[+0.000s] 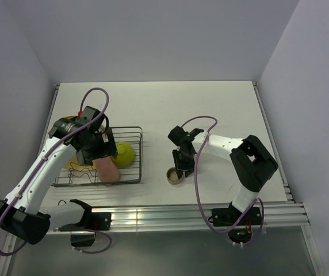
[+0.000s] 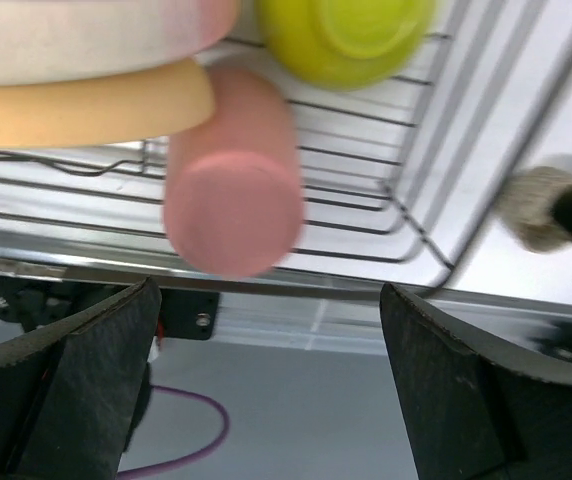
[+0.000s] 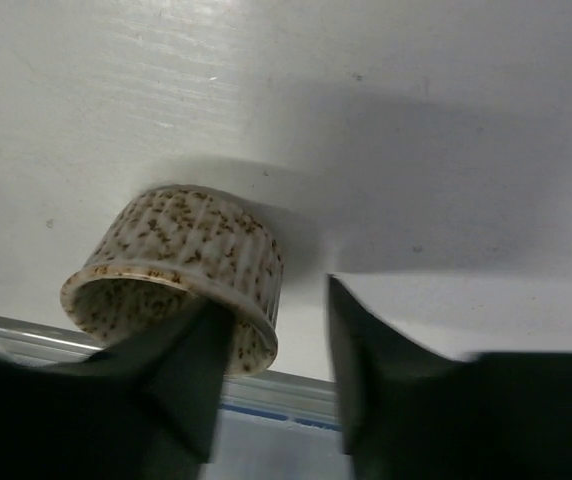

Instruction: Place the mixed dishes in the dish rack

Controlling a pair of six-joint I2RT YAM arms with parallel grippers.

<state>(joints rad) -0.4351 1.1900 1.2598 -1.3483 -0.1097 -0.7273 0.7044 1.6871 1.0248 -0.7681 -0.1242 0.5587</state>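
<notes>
The dish rack [image 1: 137, 150] stands at the left. In it lie a pink cup [image 1: 106, 170] on its side, a yellow-green bowl [image 1: 123, 154] and plates, of which a yellow-orange edge [image 1: 74, 165] shows under my left arm. My left gripper [image 1: 97, 150] hovers over the rack, open and empty. In the left wrist view [image 2: 266, 400] the pink cup [image 2: 231, 190], bowl [image 2: 346, 35], yellow-orange plate [image 2: 76, 112] and a pale pink plate [image 2: 86, 35] show. The tiny speckled cup [image 1: 175, 176] stands on the table. My right gripper [image 3: 281, 300] is open astride its wall [image 3: 191, 250], one finger inside.
The rack's wire corner [image 2: 421, 255] lies close to the tiny cup [image 2: 536, 205]. The table's front metal rail [image 1: 170, 215] runs just below the cup and the rack. White walls close the table at the back and sides.
</notes>
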